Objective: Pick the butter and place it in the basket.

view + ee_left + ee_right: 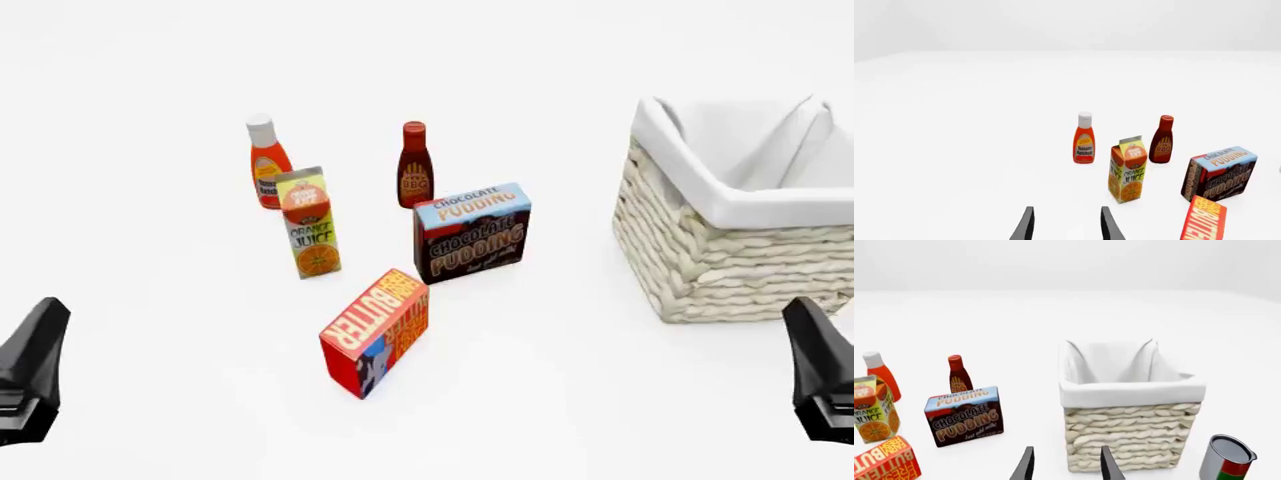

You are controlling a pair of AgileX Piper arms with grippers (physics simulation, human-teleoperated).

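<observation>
The butter (376, 330), a red carton with yellow lettering, stands on the white table in the front view, just in front of the other groceries. It also shows at an edge of the left wrist view as the butter (1204, 220) and of the right wrist view as the butter (884, 462). The basket (707, 260), woven wicker with a white cloth lining, stands at the right, and it shows whole in the right wrist view. My left gripper (1067, 224) is open and holds nothing, well short of the butter. My right gripper (1067, 464) is open too, just before the basket.
Behind the butter stand a chocolate pudding box (471, 232), an orange juice carton (310, 225), a ketchup bottle (268, 162) and a BBQ sauce bottle (415, 167). A can (1227, 457) stands beside the basket. Both arms (30, 375) (821, 375) hang at the near corners.
</observation>
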